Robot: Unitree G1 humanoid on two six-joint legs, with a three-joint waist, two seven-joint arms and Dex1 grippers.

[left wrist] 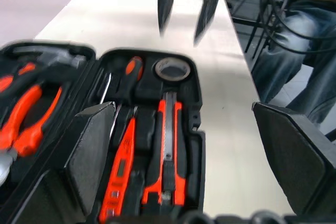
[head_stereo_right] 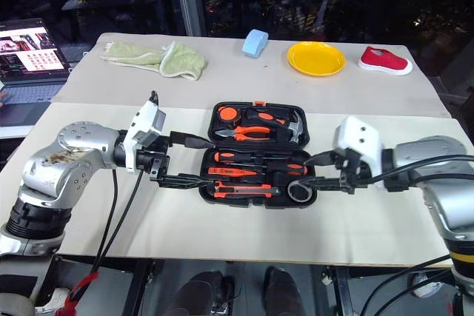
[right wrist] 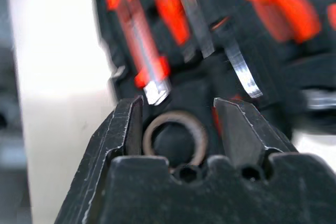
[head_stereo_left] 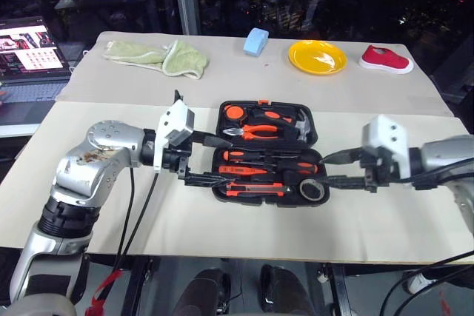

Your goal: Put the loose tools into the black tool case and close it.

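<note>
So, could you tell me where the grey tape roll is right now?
The tape roll lies in the open black tool case, in its near right corner, beside the utility knife and just before the right gripper.

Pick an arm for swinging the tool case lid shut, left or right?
Probably left. The left hand is open at the left end of the black tool case, level with the hinge line. The right hand is open by the tape roll, at the near half's right end, further from the lid.
</note>
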